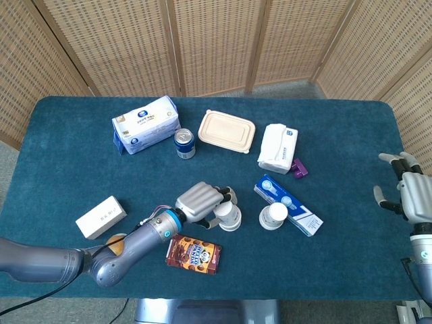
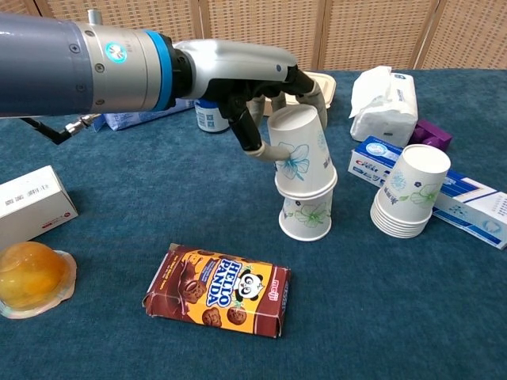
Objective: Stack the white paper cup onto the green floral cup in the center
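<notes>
The left hand (image 2: 261,95) is gripping the white paper cup (image 2: 301,154) upside down, rim lowermost, and is lowering it over the green floral cup (image 2: 306,218), which is standing inverted near the middle of the table (image 2: 412,317). The held cup is tilting slightly to the left, and its rim appears to be overlapping the top of the lower cup, though whether it is seating evenly all round is hard to tell from the chest view.

The likely risk is that this tilt is catching 1 side of the rim, so that a downward push is tipping or sliding the light floral cup toward the stack of cups (image 2: 409,202) on its right. Releasing early could also leave the top cup crooked.

The fingers are wrapping narrowly around the cup's upper body. The right hand (image 1: 413,196), far right, is holding nothing, fingers apart.
</notes>
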`<state>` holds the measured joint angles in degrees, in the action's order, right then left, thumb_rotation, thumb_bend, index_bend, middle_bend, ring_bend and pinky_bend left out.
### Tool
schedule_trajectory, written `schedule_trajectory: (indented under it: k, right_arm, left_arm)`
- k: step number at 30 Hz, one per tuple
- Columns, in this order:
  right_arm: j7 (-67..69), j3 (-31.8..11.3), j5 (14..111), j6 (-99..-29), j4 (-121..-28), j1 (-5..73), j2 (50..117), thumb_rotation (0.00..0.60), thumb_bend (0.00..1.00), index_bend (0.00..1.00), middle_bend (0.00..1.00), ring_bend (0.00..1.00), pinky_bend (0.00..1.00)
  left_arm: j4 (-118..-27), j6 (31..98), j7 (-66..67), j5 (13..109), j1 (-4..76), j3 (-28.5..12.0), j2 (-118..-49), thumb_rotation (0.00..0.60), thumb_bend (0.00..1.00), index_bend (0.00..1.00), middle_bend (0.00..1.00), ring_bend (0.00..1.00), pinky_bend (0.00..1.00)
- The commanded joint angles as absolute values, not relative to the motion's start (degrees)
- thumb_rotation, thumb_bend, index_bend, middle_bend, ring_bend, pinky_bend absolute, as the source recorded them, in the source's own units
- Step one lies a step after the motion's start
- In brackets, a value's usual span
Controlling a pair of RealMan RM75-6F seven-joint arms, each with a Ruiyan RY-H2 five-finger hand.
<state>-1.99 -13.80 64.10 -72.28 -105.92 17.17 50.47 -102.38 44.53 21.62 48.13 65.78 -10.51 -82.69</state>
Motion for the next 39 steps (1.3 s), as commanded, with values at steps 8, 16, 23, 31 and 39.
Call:
schedule_trajectory:
  k: [8,16,23,31,39]
  right_arm:
    - [-1.06,-13.75,64.28,-72.34,-105.57,16.72,50.33,0.600,0.45,0.20,0.25,0.12,0.51]
    - [-0.69,-13.77,64.26,-71.91,-104.94,16.82,50.74,0.600,0.45,0.20,0.25,0.12,0.51]
    - [-0.60,-14.10,64.36,-71.90,-104.63,17.06,50.87,0.600,0.45,0.20,0.25,0.12,0.51]
    - [-0.73,-14.27,65.23,-72.10,-104.54,17.39,51.28,0.600,0.45,0.20,0.25,0.12,0.51]
    - [-3.03,-13.90,66.66,-73.10,-103.67,17.73,52.47,0.600,0.45,0.20,0.25,0.12,0.49]
  left_arm:
    - [-102.13,42.56,26.63,42.23,69.54,-7.59,-82.39,0.600,0.42,0.13,0.09,0.20,0.36]
    - [-102.83,43.60,32.58,33.89,73.93,-3.04,-82.13,0.600,0.43,0.00,0.00,0.00,0.10]
    - [-105.56,48.44,31.17,35.42,71.47,-2.10,-78.99,0.600,0.43,0.00,0.00,0.00,0.10]
    - [-111.23,56.33,27.08,43.20,63.71,-0.10,-71.91,0.600,0.43,0.00,0.00,0.00,0.10]
    - [-115.54,67.24,21.60,54.22,52.33,3.38,-65.17,0.600,0.43,0.00,0.00,0.00,0.10]
